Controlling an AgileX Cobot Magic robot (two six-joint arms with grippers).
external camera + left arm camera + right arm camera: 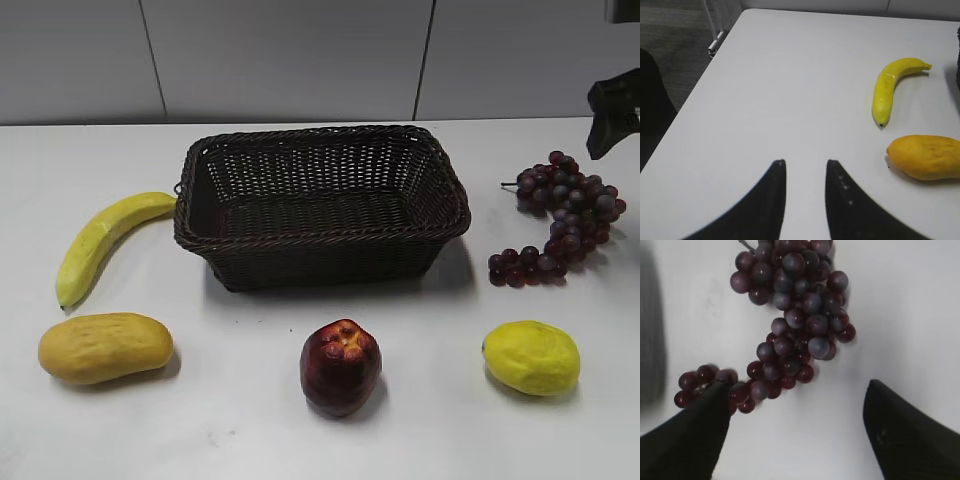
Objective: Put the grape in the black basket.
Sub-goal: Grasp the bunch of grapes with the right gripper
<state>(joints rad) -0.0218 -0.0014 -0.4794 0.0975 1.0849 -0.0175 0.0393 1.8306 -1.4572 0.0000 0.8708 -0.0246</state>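
The curved bunch of small round dark purple-red grapes (792, 322) lies on the white surface (910, 315) just ahead of the right gripper (797, 407), whose jaws are spread wide. The bunch's thin tail end curls toward the left finger (690, 440), which covers a few of those grapes in the right wrist view; whether it touches them cannot be told. The right finger stands apart from the fruit, over bare surface. Nothing is held between the jaws.

In the exterior view the grape bunch (562, 220) rests near the right edge of the surface, just beside the right wall of the large rectangular dark brown-black woven wicker basket (320, 255) but not touching it. Its long axis runs from the far side toward the near side, the thick end with the short stem pointing to the far edge and the thin tail hooking back toward the basket. A dark part of the right arm (612, 110) shows above it near the far right corner.

The left gripper (805, 167) hovers near the left edge of the surface with its jaws parted by a narrow gap, holding nothing. A curved yellow banana (892, 87) and an orange-yellow oval mango (925, 157) lie ahead of it to its right, well apart from the jaws.
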